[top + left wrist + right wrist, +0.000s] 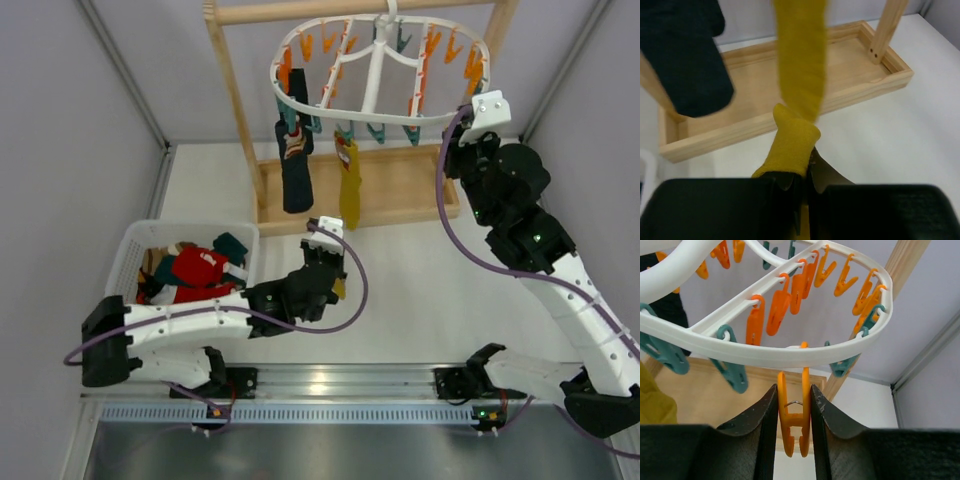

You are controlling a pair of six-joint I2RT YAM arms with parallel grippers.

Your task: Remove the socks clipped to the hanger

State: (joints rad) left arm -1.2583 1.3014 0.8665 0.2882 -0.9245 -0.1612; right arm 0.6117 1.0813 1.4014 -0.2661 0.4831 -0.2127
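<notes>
The socks are partly off the hanger (790,356): some lie in the white basket (135,245), while a mustard-yellow sock (800,75) and a dark sock (296,170) hang clipped along its front rim. My left jaws are clenched on another yellow sock, low near the bench (420,290). My right jaws grasp a bare orange clip (794,430) on the right rim, apparently to squeeze it open. I judge I've pulled this yellow one free. Next comes a swing towards the basket.
</notes>
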